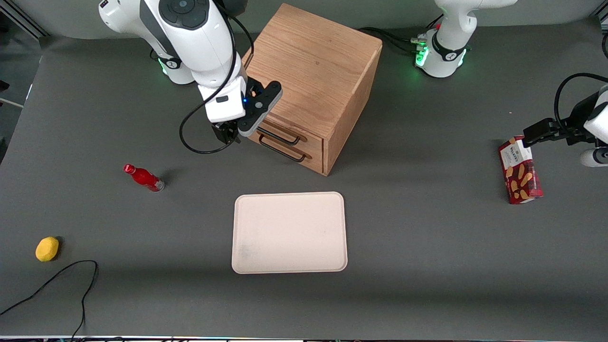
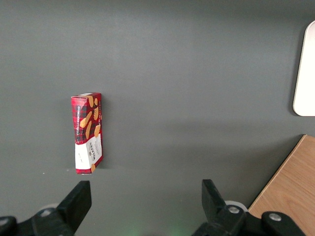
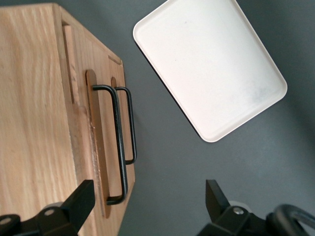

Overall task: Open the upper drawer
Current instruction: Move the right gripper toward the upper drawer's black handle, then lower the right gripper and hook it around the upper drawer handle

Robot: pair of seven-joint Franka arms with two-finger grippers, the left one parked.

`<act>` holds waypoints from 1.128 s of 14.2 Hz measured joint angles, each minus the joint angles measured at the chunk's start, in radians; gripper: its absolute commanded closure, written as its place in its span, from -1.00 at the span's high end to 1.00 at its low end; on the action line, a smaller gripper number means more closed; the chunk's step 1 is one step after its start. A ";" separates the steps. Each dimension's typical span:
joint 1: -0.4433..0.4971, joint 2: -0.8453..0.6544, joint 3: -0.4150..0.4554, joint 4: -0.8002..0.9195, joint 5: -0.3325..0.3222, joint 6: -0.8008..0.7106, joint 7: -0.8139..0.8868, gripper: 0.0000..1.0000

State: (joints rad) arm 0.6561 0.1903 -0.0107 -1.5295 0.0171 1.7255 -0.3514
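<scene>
The oak cabinet [image 1: 313,71] stands near the middle of the table with its two drawers facing the front camera at an angle. The upper drawer [image 1: 308,137] sits flush and closed, and its thin black handle [image 1: 280,136] lies just above the bottom drawer's handle [image 1: 282,149]. My gripper [image 1: 228,135] hangs open in front of the drawer faces, at the handles' end nearest the working arm. In the right wrist view the gripper [image 3: 147,194] is open, and the end of the upper handle [image 3: 118,142] lies between its fingers, close to one finger [image 3: 78,201]. Nothing is gripped.
A cream tray [image 1: 289,232] lies nearer the front camera than the cabinet. A red bottle [image 1: 144,177], a yellow lump [image 1: 47,249] and a black cable [image 1: 61,280] lie toward the working arm's end. A red biscuit box [image 1: 520,171] lies toward the parked arm's end.
</scene>
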 measured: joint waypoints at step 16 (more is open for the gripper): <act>-0.011 0.007 -0.007 0.001 0.058 -0.029 -0.091 1.00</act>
State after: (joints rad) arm 0.6448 0.1977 -0.0177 -1.5285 0.0747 1.6966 -0.4424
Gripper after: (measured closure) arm 0.000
